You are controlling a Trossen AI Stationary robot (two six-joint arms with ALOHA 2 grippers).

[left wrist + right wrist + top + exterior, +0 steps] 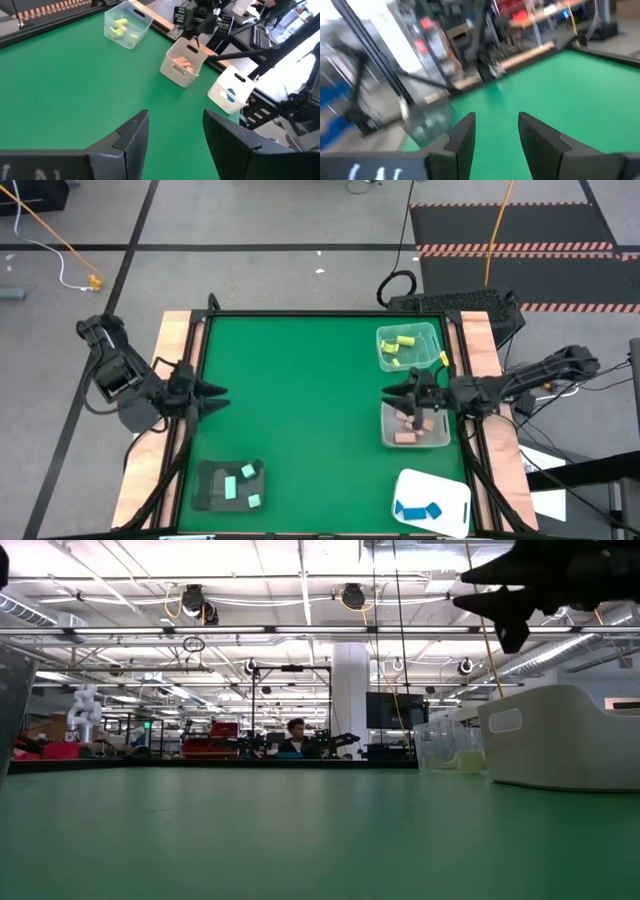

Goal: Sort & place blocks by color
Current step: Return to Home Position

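High view: blocks (402, 342) all lie in bins (437, 330); right gripper (392, 391), apart and empty, hangs over the mid-right bin (443, 443), so lift clear before retracting; left gripper (220, 395), apart, waits mid-left

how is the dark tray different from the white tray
The dark tray lies on the left arm's side, the white tray on the right arm's. The dark tray holds mint green blocks; the white tray holds blue blocks. The white tray sits more askew than the dark tray. Each holds one colour.
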